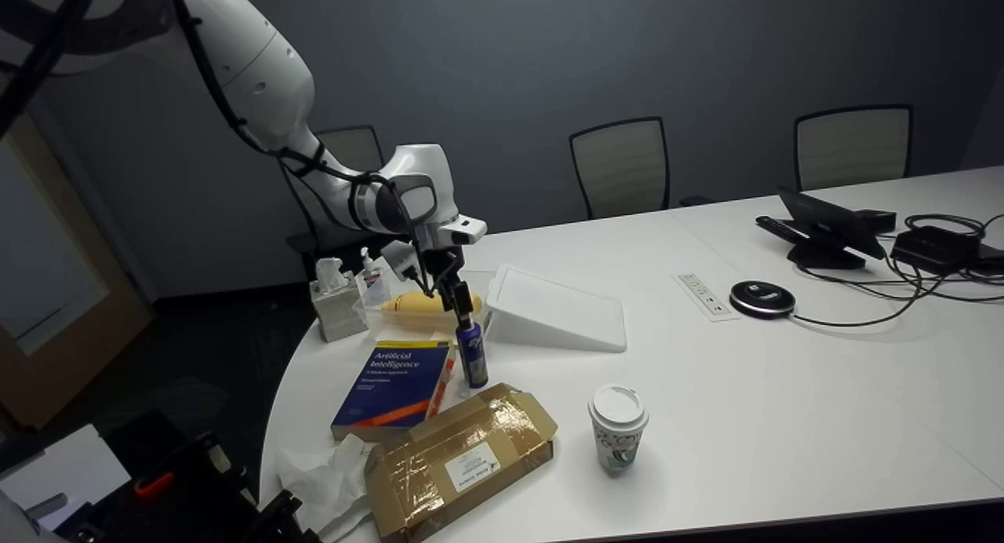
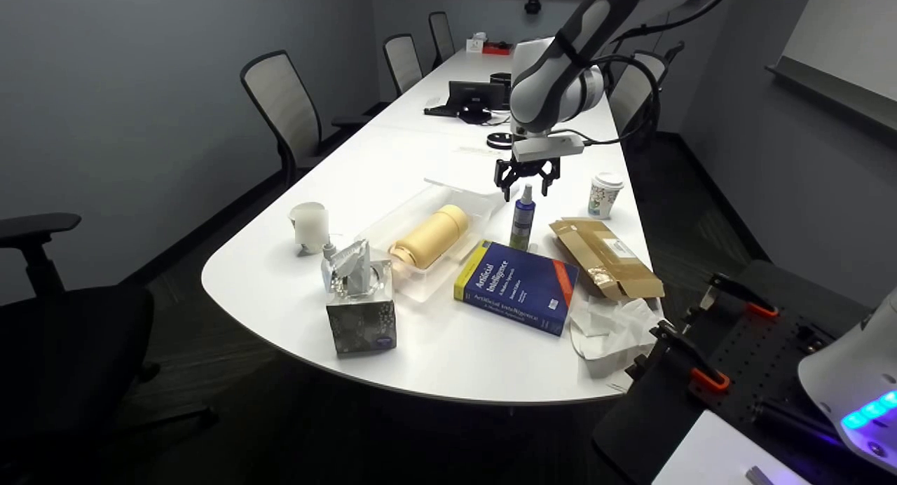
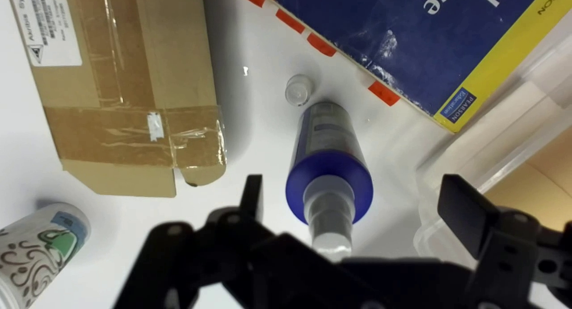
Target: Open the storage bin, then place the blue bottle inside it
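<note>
Currently blue btl (image 3: pixel 329 179) upright under hand (image 2: pixel 526 193), btwn wide-parted jaws, gap ea. side.

In the wrist view the storage bin (image 3: pixel 498 146) runs off the right edge, the paper cup (image 3: pixel 42 251) off the left; in an exterior view the print on the blue bottle (image 2: pixel 522 222) is too small to read.
</note>
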Robot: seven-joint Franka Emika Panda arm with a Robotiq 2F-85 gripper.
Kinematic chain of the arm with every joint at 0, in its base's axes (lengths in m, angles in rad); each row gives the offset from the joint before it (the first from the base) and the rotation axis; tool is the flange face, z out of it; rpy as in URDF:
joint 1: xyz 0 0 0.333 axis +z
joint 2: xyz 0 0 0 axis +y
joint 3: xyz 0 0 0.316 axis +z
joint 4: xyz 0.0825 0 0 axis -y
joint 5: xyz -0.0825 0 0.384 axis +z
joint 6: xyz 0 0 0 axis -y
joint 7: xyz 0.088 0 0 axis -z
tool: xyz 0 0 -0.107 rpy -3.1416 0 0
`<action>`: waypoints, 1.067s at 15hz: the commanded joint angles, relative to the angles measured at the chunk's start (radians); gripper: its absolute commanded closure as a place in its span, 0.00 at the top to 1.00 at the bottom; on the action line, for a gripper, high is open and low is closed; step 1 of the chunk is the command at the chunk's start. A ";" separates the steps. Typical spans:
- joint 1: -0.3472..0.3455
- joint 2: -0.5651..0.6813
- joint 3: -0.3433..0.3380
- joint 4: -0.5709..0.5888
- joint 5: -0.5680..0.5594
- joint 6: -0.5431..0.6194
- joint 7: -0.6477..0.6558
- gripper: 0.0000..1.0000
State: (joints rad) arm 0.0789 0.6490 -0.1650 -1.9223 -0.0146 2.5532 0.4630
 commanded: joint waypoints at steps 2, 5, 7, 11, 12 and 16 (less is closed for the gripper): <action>0.047 0.008 -0.040 -0.002 -0.012 0.044 0.063 1.00; 0.064 0.012 -0.058 -0.004 -0.017 0.056 0.087 1.00; 0.078 0.015 -0.073 -0.007 -0.022 0.059 0.105 0.79; 0.104 0.022 -0.104 -0.010 -0.040 0.059 0.140 0.49; 0.110 0.024 -0.110 -0.010 -0.046 0.060 0.150 0.42; 0.128 0.030 -0.129 -0.008 -0.063 0.059 0.183 0.12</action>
State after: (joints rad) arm 0.1762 0.6792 -0.2679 -1.9223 -0.0466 2.5933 0.5931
